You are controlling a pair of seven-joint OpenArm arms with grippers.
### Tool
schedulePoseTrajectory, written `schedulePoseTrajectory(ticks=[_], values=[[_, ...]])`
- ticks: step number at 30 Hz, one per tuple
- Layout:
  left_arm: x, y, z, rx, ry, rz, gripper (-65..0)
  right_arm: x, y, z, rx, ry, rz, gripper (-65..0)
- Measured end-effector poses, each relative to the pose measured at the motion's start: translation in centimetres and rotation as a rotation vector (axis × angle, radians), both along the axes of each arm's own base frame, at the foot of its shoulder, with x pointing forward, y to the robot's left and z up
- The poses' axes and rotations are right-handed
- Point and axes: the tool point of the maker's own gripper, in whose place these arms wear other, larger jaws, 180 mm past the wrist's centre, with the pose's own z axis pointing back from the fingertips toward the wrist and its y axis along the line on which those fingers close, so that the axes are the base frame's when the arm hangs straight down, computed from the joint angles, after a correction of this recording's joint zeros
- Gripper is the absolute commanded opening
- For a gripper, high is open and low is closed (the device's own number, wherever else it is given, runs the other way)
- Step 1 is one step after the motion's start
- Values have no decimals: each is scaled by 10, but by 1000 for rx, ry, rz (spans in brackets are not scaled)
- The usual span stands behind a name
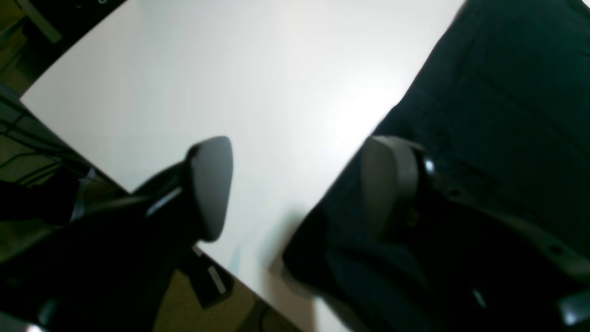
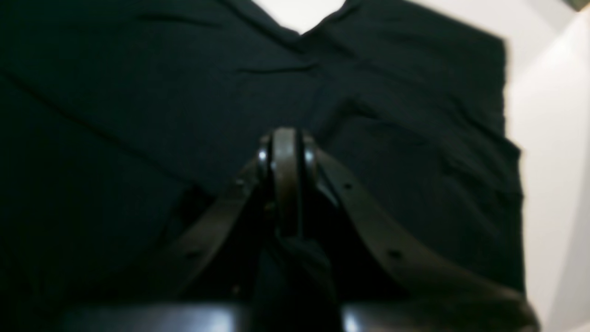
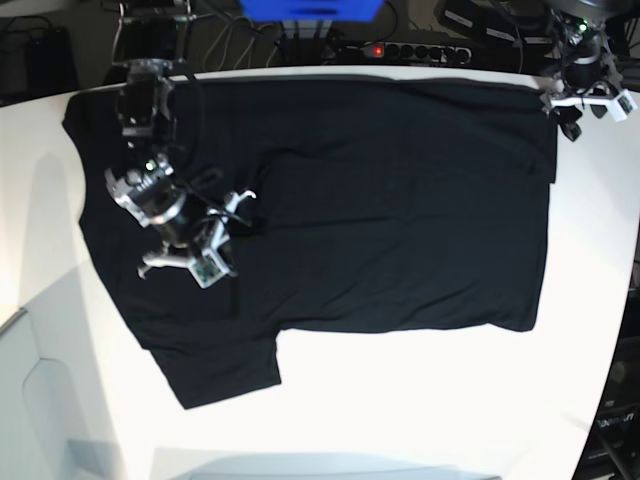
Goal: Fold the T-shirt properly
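Observation:
The black T-shirt (image 3: 400,200) lies spread flat over the white table (image 3: 420,400), one short sleeve (image 3: 225,370) pointing toward the front edge. My right gripper (image 3: 243,212) is raised over the shirt's left part. In the right wrist view its fingers (image 2: 286,175) are pressed together, with a bunch of black cloth (image 2: 295,263) caught between them. My left gripper (image 3: 566,125) hovers at the shirt's far right corner. In the left wrist view it (image 1: 299,184) stands open over bare table, one pad (image 1: 389,184) above the shirt's edge (image 1: 507,92). No print shows.
Behind the table run a power strip (image 3: 400,48) with a red light, cables and a blue box (image 3: 310,8). The table's corner edge (image 1: 115,184) lies close to the left gripper, with floor beyond. Bare white tabletop stretches in front of the shirt.

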Motion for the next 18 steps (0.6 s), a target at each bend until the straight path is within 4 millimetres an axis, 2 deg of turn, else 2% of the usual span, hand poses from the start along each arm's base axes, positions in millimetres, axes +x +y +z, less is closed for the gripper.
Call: schedulePoseTrajectory(ticks=[3, 6, 7, 9, 13, 16, 18], values=[[1, 0, 1, 2, -2, -1, -224, -26, -4, 8, -28, -14, 2, -650], [3, 0, 1, 1, -7, -1, -224, -45, 0, 24, -13, -52, 11, -650], [3, 0, 1, 1, -8, -1, -224, -52, 2, 22, -3, -47, 14, -650], [4, 1, 2, 3, -8, -3, -224, -68, -7, 3, -14, 22, -5, -650], [5, 1, 3, 5, -13, -2, -224, -94, -42, -42, -82, 174, -76, -650], [13, 1, 5, 2, -33, -2, -224, -91, -50, -57, -44, 198, -106, -650], [18, 1, 6, 3, -44, -4, -224, -88, -62, -73, -62, 245, -139, -650]])
